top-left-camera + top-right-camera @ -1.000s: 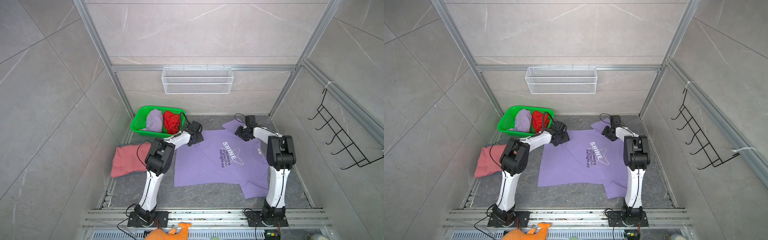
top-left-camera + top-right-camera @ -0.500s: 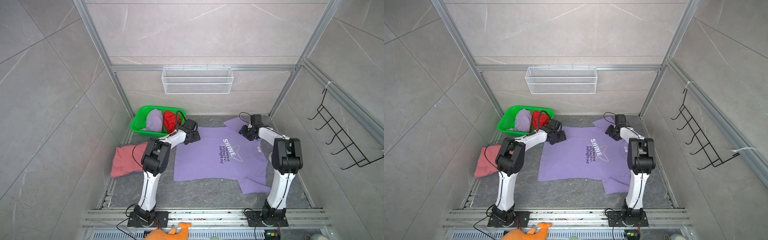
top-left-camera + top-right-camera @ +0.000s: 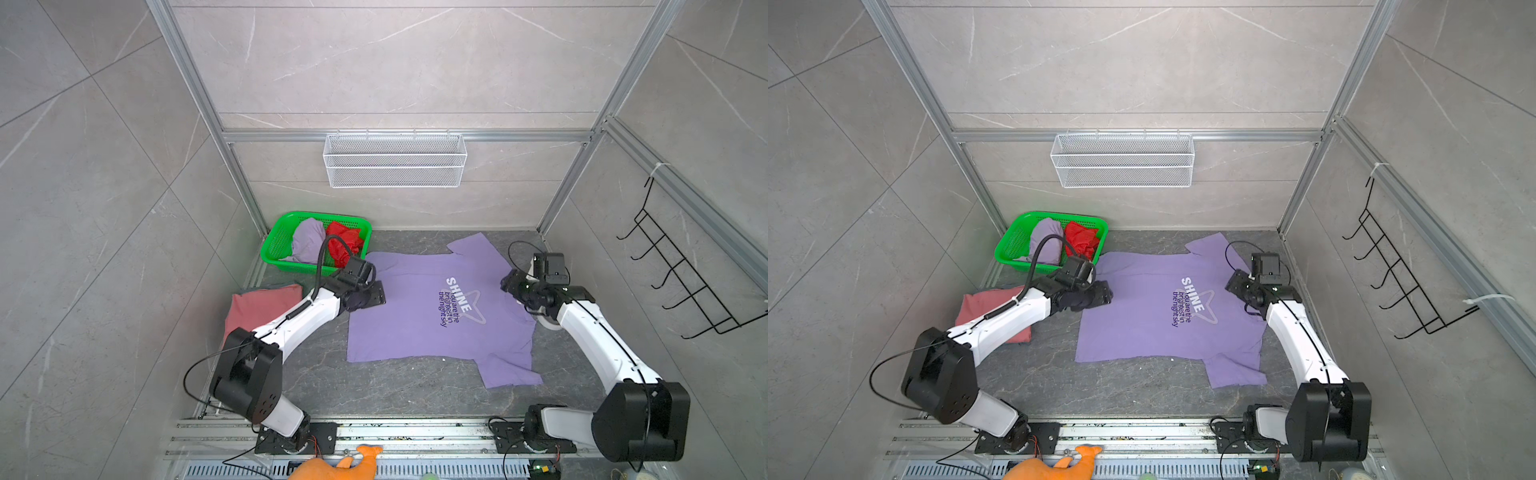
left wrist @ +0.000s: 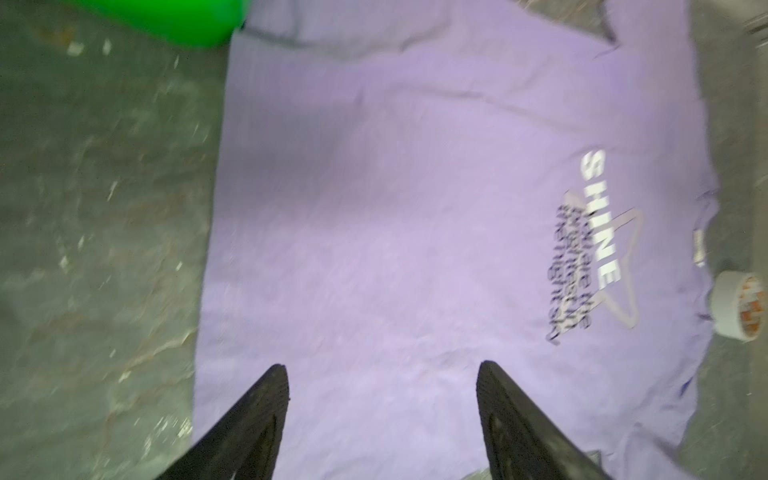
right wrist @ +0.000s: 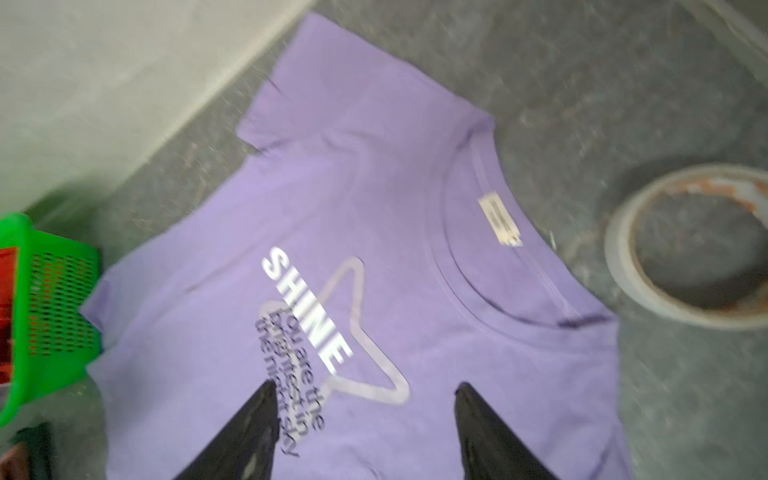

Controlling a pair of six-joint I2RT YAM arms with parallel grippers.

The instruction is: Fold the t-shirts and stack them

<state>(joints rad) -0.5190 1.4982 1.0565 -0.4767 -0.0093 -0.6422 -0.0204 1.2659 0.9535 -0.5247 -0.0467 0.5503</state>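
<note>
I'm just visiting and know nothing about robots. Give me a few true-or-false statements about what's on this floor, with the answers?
1. The SHINE t-shirt lies spread out flat. True.
2. The green basket is empty. False: it holds a lavender t-shirt and a red t-shirt.
3. Both pairs of jaws clamp the SHINE t-shirt. False: both stand open, holding nothing.
4. A pink t-shirt lies beside the left arm. True.

Both arms (image 3: pixel 299 320) pair glossy white link shells with bulky black joint housings, black cables (image 3: pixel 318 266) looping alongside, and tapered matte-black fingers (image 4: pixel 249 428).
</note>
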